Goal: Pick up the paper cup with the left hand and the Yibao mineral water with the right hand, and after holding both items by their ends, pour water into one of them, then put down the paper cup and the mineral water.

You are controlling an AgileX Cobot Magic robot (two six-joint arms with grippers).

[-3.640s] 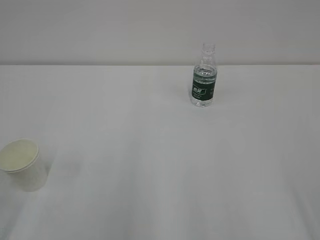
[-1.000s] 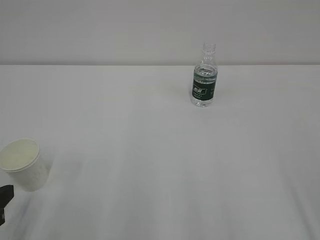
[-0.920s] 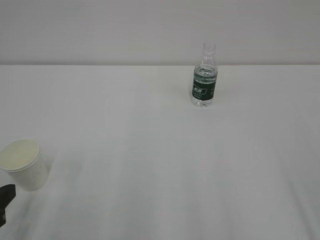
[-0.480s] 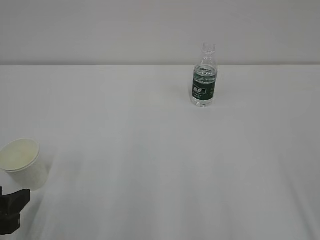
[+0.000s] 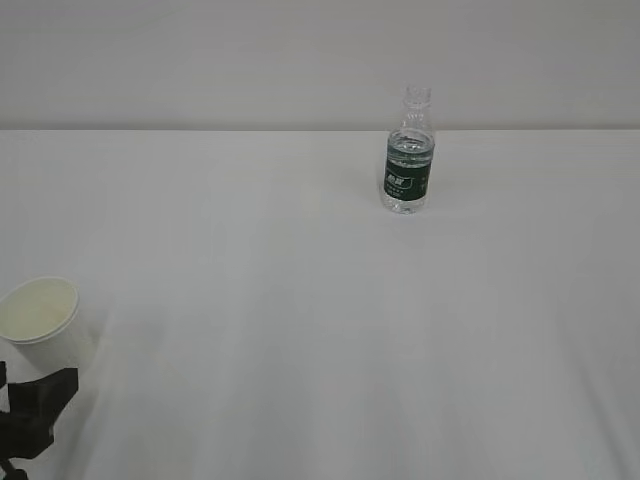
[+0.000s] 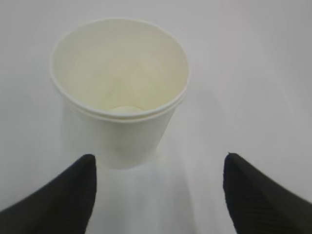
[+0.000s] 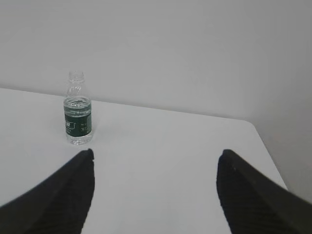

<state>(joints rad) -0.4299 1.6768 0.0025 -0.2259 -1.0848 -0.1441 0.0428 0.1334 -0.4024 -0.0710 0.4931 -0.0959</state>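
Nothing is lifted yet. On a white bench (image 5: pixel 300 300), the paper cup (image 6: pixel 120 87) stands upright just ahead of the left hand (image 6: pixel 158 195), jaws wide and empty. The Yibao mineral water (image 7: pixel 78 114) stands well apart from the right hand (image 7: pixel 156 195), equally open. Grasping, pouring and setting down remain.

The left hand (image 6: pixel 158 195) shows two matte black fingers (image 6: pixel 58 204) tapering to blunt, rounded tips, with no markings on them. The right hand (image 7: pixel 153 195) has the same black wedge-shaped fingers (image 7: pixel 256 200) (the exterior view catches only a blocky black piece of the left hand).
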